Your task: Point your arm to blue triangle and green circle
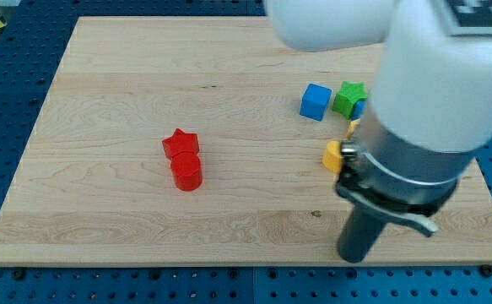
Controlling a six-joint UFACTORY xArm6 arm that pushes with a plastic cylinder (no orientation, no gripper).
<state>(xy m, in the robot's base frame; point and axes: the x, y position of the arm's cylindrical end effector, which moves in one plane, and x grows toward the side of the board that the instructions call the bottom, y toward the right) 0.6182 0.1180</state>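
- Camera view: my tip [354, 256] sat near the view's bottom right of the wooden board [102, 101], well apart from every block; the arm carried no pincer, only the rod, so there was nothing to spread or press together.
- At the view's upper right stood a blue cube [315, 101] with a green star [348, 97] just beside it, and a sliver of another blue block [359, 108] touching the star, mostly hidden by the arm.
- Two yellow blocks [333, 156] peeked out beside the arm; a red star [180, 143] touched a red cylinder [186, 171] mid-board.
- Neither a blue triangle nor a green circle could be identified; the pointing looked not yet done.
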